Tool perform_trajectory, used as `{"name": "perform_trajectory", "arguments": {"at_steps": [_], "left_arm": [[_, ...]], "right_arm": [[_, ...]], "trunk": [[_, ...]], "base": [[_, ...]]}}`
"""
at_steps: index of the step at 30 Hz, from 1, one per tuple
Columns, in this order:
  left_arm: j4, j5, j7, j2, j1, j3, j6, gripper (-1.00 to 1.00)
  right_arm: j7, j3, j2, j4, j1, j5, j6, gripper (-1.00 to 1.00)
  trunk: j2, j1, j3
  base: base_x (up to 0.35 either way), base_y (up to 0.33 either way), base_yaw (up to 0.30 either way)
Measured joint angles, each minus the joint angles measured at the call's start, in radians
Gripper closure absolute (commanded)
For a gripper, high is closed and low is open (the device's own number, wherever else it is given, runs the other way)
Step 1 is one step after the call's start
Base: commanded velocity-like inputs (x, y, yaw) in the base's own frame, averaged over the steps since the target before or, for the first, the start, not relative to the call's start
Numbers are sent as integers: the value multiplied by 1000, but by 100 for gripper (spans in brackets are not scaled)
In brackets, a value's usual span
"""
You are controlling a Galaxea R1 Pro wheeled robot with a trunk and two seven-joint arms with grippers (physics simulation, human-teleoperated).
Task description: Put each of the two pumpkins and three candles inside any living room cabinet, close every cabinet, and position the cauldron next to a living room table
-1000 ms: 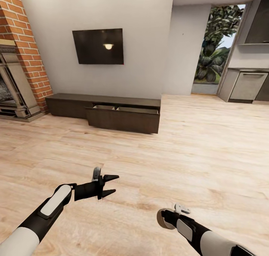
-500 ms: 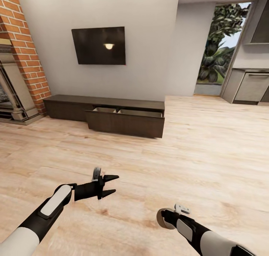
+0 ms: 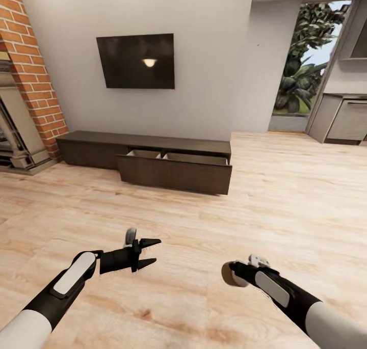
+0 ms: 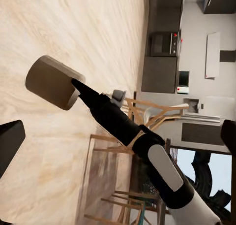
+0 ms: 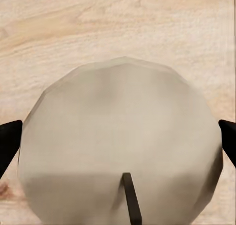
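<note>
Left gripper [image 3: 147, 251] empty, fingers spread apart. Right gripper [image 3: 233, 274] clamped around candle [image 5: 120, 146], carried above floor. Cabinet [image 3: 153, 160] ahead at wall, drawer pulled out. Judgement: candle not yet stored; closing and cauldron remain.

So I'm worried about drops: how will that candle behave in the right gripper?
The candle is a stubby, smooth-sided cylinder, so it probably stays stiff but could slip. The right gripper holds it by the rounded sides; set down sideways, it would likely roll.
</note>
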Motion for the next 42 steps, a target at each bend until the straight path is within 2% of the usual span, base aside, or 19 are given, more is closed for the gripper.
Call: {"name": "perform_trajectory", "arguments": {"at_steps": [2, 5, 6, 8, 11, 14, 19, 33, 42], "left_arm": [[6, 0, -1, 3, 0, 2, 1, -100], [27, -1, -2, 4, 0, 7, 1, -100], [33, -1, -2, 3, 0, 8, 1, -100], [38, -1, -2, 3, 0, 9, 1, -100], [39, -1, -2, 4, 0, 9, 1, -100], [40, -1, -3, 6, 0, 12, 1, -100], [40, 1, -5, 12, 0, 13, 1, -100], [31, 4, -8, 17, 0, 3, 4, -100], [33, 4, -6, 16, 0, 0, 4, -100]], "right_arm": [[-96, -54, 1, -43, 0, -7, 72, 100], [-252, -168, 2, -157, -1, -9, 176, 100], [-333, -223, 0, -233, 0, -9, 221, 100], [-447, -284, 2, -366, -1, -14, 274, 100], [-609, -334, 1, -521, -1, -8, 319, 100], [-693, -351, -4, -584, 0, -15, 336, 100], [-715, -353, 0, -603, 0, -37, 342, 100], [-705, -354, 0, -602, -1, -39, 337, 100], [-577, -355, 0, -587, 0, -39, 340, 100]], "trunk": [[0, 0, 0], [0, 0, 0], [0, 0, 0], [0, 0, 0], [0, 0, 0], [0, 0, 0], [0, 0, 0], [0, 0, 0], [0, 0, -7]], "base": [[321, 127, 0], [321, 127, 0], [321, 127, 0], [321, 127, 0], [321, 127, 0], [321, 127, 0], [316, 98, 0], [305, 7, -31], [305, 70, -194]]}}
